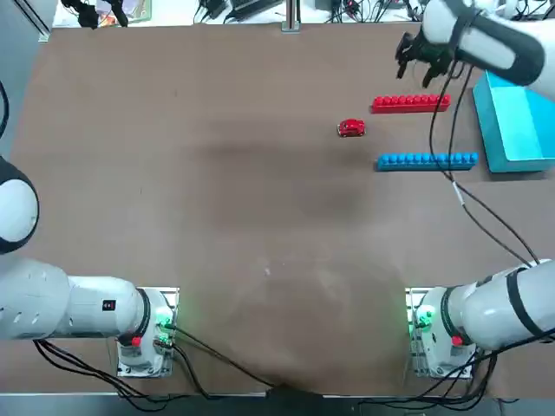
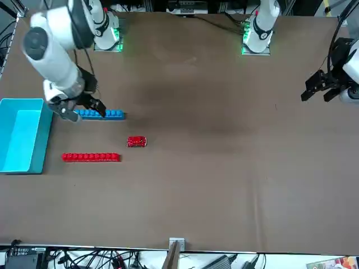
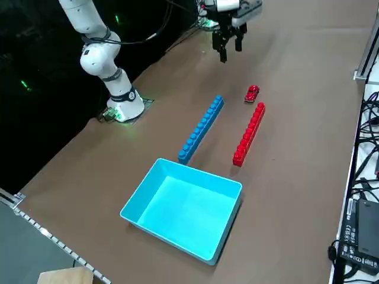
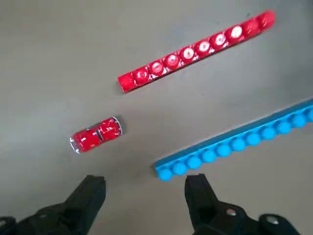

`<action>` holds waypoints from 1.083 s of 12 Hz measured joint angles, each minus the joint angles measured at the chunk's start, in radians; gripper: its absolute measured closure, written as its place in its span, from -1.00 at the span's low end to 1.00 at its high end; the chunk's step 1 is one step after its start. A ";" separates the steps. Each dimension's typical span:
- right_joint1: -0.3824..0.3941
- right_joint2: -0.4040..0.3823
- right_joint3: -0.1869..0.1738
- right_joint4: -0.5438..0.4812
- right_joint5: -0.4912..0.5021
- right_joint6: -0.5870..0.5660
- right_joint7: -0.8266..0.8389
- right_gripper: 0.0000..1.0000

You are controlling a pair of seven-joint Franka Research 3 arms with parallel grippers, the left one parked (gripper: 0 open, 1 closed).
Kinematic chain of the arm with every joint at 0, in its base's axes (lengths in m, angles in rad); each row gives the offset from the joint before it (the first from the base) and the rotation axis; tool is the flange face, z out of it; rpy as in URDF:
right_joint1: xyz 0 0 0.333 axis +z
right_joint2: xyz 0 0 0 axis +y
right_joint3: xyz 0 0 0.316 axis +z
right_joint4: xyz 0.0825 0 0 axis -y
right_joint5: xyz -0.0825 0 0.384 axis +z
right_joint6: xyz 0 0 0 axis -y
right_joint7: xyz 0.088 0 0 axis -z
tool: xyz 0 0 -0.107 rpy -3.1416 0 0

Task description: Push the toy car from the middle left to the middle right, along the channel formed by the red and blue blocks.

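Note:
The tiny red toy car [image 1: 350, 128] [image 4: 96, 134] stands on the brown table just outside the left mouth of the channel [image 1: 416, 132]. The red bar [image 1: 411, 103] [image 4: 195, 51] bounds the channel's far side. The slightly longer blue bar [image 1: 427, 160] [image 4: 234, 144] bounds the side nearer my base. My right gripper [image 1: 418, 62] [image 3: 230, 50] [image 4: 144, 193] hangs open well above the table, holding nothing and touching nothing. In the wrist view the car and the bars' left ends lie beyond its spread fingers [image 4: 90, 196].
A light-blue open box [image 1: 520, 130] [image 3: 183, 207] sits just past the bars' right ends, near the table's right edge. A black cable [image 1: 460, 191] hangs in the air along my right arm, above the table.

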 joint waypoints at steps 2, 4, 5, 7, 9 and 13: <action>0.036 0.031 0.000 -0.036 0.000 0.072 0.119 -1.00; 0.062 0.070 0.000 -0.043 0.000 0.124 0.221 -1.00; 0.072 0.089 0.000 -0.043 0.000 0.147 0.269 -1.00; 0.092 0.127 0.000 -0.044 0.000 0.191 0.374 -0.99; 0.115 0.184 0.000 -0.044 0.000 0.247 0.525 -0.91; 0.139 0.261 0.000 -0.044 0.000 0.351 0.748 -0.86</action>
